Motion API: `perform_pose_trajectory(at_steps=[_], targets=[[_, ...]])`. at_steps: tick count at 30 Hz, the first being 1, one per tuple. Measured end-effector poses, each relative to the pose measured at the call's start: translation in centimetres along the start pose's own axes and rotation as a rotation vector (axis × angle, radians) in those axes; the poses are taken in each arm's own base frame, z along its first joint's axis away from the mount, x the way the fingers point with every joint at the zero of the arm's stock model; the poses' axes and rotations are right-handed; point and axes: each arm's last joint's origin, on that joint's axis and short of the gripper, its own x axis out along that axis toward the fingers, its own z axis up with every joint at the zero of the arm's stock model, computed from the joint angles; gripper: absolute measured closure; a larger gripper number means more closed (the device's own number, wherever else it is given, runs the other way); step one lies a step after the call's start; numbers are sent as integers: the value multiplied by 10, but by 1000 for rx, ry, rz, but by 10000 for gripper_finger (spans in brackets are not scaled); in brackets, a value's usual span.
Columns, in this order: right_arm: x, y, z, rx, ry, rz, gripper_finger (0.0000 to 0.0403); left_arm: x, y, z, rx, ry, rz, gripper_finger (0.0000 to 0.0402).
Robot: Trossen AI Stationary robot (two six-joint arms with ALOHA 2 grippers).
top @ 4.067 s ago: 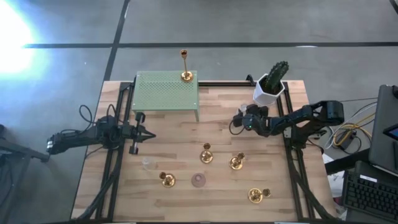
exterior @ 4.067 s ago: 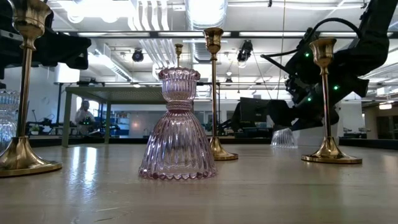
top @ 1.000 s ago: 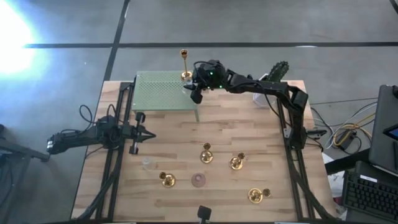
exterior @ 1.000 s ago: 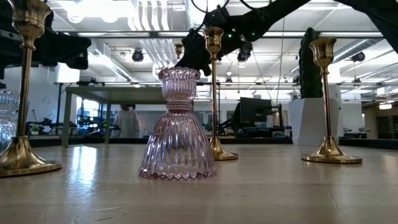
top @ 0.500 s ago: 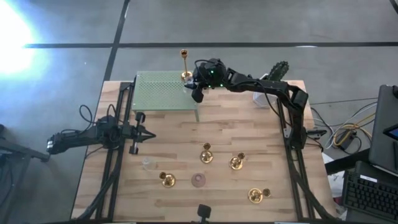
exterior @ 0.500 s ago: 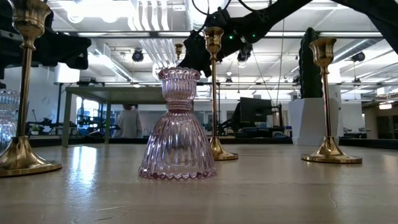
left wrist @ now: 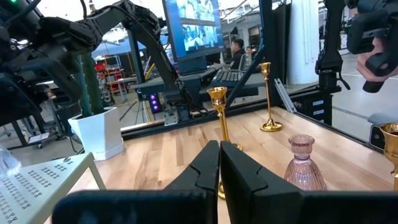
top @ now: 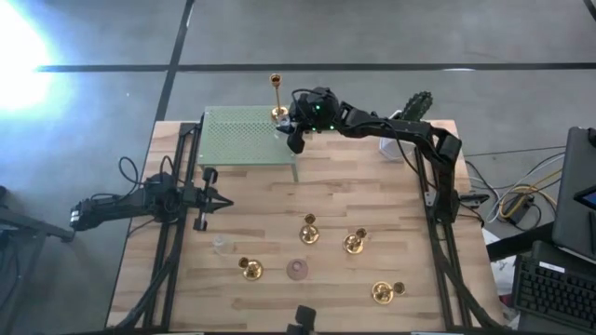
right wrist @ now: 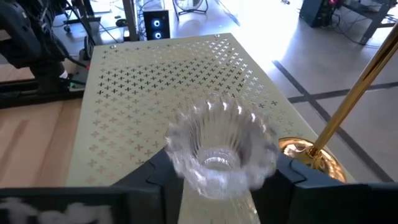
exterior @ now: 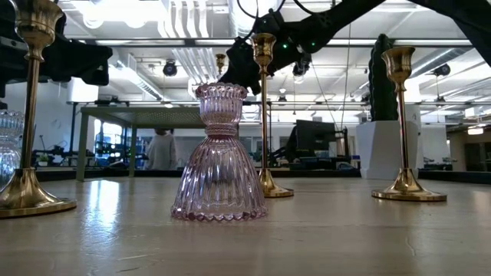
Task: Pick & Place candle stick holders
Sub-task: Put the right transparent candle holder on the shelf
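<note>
My right gripper point(top: 295, 138) is shut on a small clear glass candle stick holder point(right wrist: 217, 149) over the right edge of the green perforated platform point(top: 244, 138). A tall brass holder point(top: 277, 100) stands on its round base on the platform's far right corner, and shows in the right wrist view point(right wrist: 311, 155). My left gripper point(top: 207, 197) is shut and empty at the table's left. On the table stand a pink glass holder point(exterior: 220, 153), a clear glass one point(top: 222, 245) and several brass ones point(top: 309, 231) point(top: 354, 242) point(top: 250, 269). My right gripper pinches the clear glass holder between its two fingers point(right wrist: 155, 177), which lie on its two opposite sides just below the fluted rim point(right wrist: 186, 165). The fingers come from the table's right, slanting down. The holder's open fluted end points up; whether it touches the platform I cannot tell.
A white pot with a green cactus point(top: 408, 126) stands at the table's far right. Another brass holder point(top: 382, 291) stands near the right near corner. A dark object point(top: 300, 321) shows at the table's near edge. A person point(exterior: 161, 149) stands in the room behind.
My right gripper has stayed almost still over the platform's right edge, shut on the clear glass holder. About four seconds ago it was open above that holder, which stood on the table near the cactus pot.
</note>
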Motion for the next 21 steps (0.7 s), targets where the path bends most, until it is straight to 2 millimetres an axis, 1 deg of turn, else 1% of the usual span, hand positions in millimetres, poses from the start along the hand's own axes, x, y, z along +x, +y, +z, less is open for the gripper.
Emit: perform_pose_trajectory(at_steps=[2, 5, 12, 21], targets=[[0, 0, 0, -1, -2, 0, 217, 0, 0, 0, 0, 0, 0, 383], [0, 0, 1, -7, -7, -1, 200, 0, 0, 0, 0, 0, -1, 383], [0, 0, 3, -56, -36, -4, 199, 0, 0, 0, 0, 0, 0, 383], [-5, -4, 8, -54, -51, -34, 198, 0, 0, 0, 0, 0, 0, 383]])
